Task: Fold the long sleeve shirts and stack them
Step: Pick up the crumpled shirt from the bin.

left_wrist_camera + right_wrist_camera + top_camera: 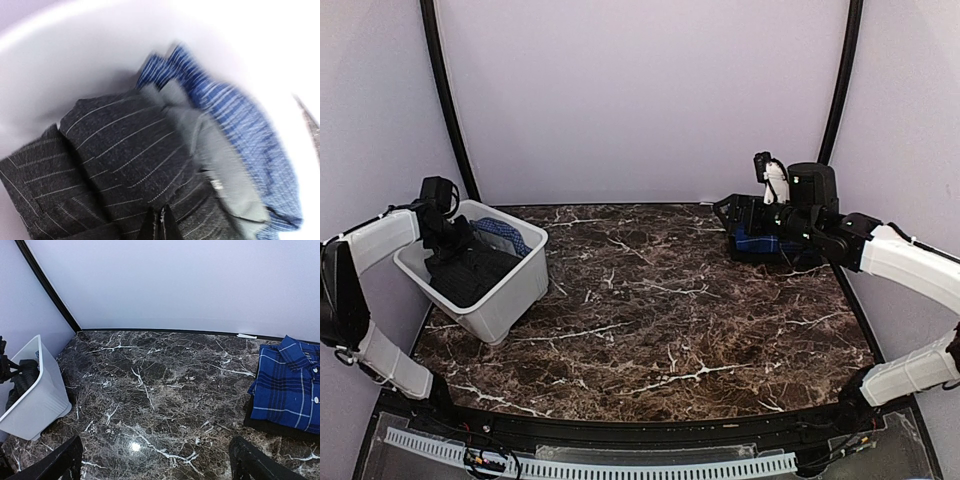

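A black pinstriped long sleeve shirt (115, 150) lies crumpled in the white bin (60, 55), beside a blue striped garment (235, 115). My left gripper (161, 225) reaches into the bin (510, 300) with its fingers shut together, pinching a fold of the black cloth (475, 275). At the back right a folded blue-and-navy plaid shirt (287, 387) rests on a dark folded garment (270, 426). My right gripper (155, 465) hovers open just left of that stack (755, 243), with nothing between its fingers (55, 462).
The bin stands at the table's left edge, tilted toward the centre. Dark marble tabletop (650, 310) stretches between bin and stack. Pale walls and black frame posts (445, 90) close in the back and sides.
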Action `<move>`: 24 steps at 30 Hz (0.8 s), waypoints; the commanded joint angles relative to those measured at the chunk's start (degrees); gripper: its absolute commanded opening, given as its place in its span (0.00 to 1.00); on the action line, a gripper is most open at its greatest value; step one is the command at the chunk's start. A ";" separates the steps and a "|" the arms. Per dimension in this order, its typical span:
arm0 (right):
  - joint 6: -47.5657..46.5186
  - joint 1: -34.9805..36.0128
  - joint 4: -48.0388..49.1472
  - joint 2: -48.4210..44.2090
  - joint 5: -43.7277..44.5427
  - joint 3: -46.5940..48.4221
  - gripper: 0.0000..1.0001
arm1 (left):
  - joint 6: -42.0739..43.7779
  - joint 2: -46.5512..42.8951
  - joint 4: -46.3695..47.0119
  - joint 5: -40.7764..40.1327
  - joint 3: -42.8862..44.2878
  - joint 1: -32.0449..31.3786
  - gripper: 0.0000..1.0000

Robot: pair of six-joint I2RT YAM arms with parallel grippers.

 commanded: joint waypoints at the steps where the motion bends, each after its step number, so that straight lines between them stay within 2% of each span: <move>1: 0.30 -0.27 1.82 -0.94 -0.34 1.22 0.98 | 3.34 -8.46 0.80 -1.64 3.97 -2.17 0.00; 7: -0.03 -0.27 1.54 -0.46 -0.41 2.20 0.99 | 6.33 -14.89 2.83 -1.54 10.22 -6.73 0.00; 13: -0.20 -0.26 1.66 -0.52 -0.15 2.67 0.99 | 10.70 -17.65 11.27 5.77 16.57 -12.99 0.00; 19: -0.67 -0.27 1.23 -1.06 1.52 3.60 0.99 | 13.05 -16.82 19.63 12.89 24.88 -23.01 0.00; 24: -1.34 -0.27 0.64 -2.54 5.11 4.19 0.99 | 17.08 -9.92 22.39 17.06 33.48 -36.96 0.00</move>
